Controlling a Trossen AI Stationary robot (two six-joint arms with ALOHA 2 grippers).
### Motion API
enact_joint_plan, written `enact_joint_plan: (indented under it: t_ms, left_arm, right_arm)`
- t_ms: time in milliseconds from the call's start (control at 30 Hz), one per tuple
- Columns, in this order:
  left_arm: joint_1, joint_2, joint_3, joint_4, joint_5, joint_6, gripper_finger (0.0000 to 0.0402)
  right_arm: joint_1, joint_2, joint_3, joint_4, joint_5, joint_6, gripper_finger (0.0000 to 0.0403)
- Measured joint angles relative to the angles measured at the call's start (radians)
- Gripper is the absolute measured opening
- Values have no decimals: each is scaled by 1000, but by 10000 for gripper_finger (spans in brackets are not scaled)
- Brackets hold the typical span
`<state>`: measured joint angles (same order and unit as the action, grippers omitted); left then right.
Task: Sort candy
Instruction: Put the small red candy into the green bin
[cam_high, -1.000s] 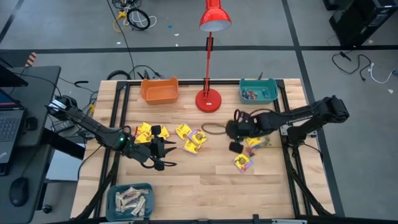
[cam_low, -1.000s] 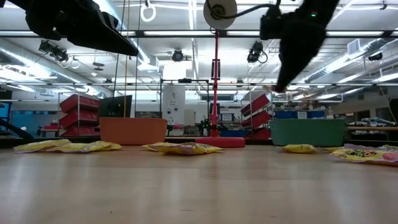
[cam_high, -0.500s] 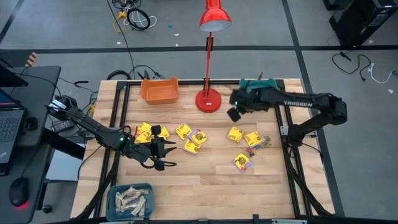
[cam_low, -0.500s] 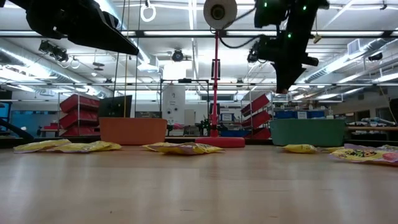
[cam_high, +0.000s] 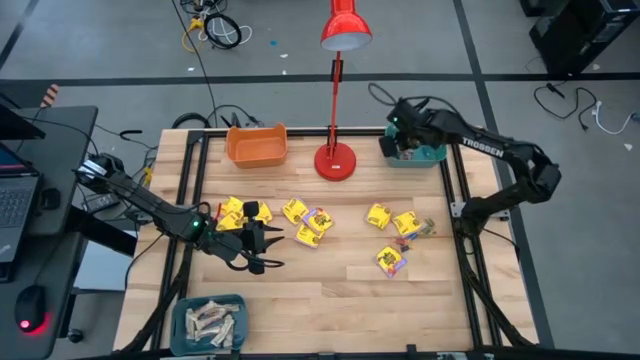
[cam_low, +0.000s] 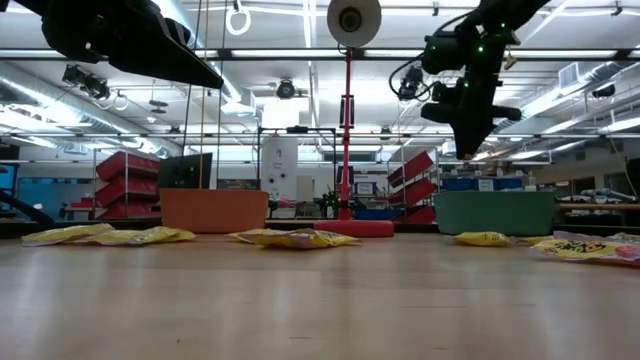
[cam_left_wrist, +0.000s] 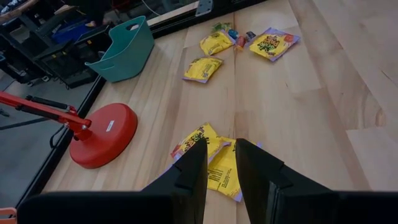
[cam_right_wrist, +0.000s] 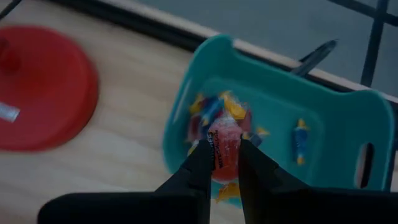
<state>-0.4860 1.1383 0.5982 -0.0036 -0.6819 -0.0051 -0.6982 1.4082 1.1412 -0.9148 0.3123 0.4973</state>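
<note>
Pinching a red wrapped candy (cam_right_wrist: 222, 142), the right hand (cam_right_wrist: 222, 152) hangs over the teal bin (cam_right_wrist: 336, 124) near the red lamp base (cam_high: 335, 160). Yellow packets (cam_high: 308, 222) lie across the bench (cam_high: 330, 295). The left hand (cam_high: 262, 250), narrowly parted and empty, hovers beside them.

Light is bright and even in the high view; shadows on the table (cam_high: 330, 300) are soft and short. In the low view, ceiling tube lights behind the red lamp (cam_low: 349, 120) give strong glare, so both arms look nearly black vs. the bright room. The table just in front of the low cam is out of focus. Right wrist view is blurred w/ motion, esp. around the teal bin (cam_right_wrist: 323, 112). Left wrist view is sharp.
</note>
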Motion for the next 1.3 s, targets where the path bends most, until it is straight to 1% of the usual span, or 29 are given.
enact_joint_plan:
  t_ms: [233, 467, 667, 867, 1300]
  left_arm:
    - [0, 0, 0, 0, 0, 0, 88]
    - [0, 0, 0, 0, 0, 0, 88]
    - [0, 0, 0, -1, 0, 0, 88]
    - [0, 0, 0, -2, 0, 0, 88]
    - [0, 0, 0, -3, 0, 0, 88]
  right_arm:
    - [-108, 0, -6, 43, -26, -2, 46]
    - [-174, 14, -98, 124, -72, 8, 46]
    - [-212, 33, -171, 188, -73, 22, 46]
    - [-249, 34, -222, 263, -98, 34, 46]
    - [-282, 34, -283, 272, -100, 45, 46]
